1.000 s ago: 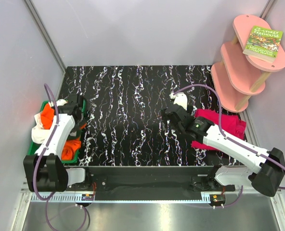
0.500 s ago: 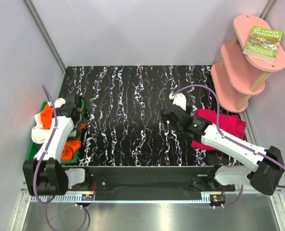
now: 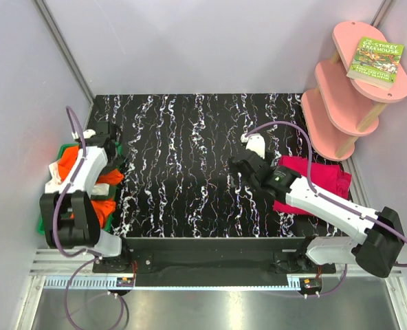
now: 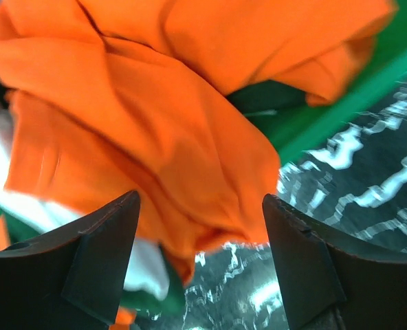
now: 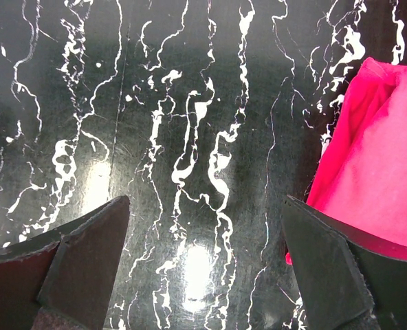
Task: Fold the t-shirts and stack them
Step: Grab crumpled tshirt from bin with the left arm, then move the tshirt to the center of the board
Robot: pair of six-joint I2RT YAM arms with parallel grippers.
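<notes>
Black-marbled table (image 3: 183,137): left claw (image 4: 200,206) gapes wide over the limp, bright orange t-shirt (image 4: 155,117) in the bin (image 4: 341,103), likely best pinched at a bunched fold; right claw (image 5: 203,206), also wide, beside the magenta t-shirt (image 5: 382,172).

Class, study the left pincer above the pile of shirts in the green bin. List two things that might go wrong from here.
1. The open left pincer hangs over bunched folds of the orange t-shirt. Closing may pinch several layers, or catch the white t-shirt beside it.
2. The shirts lie tangled in the green bin, so lifting one might drag others out.
</notes>
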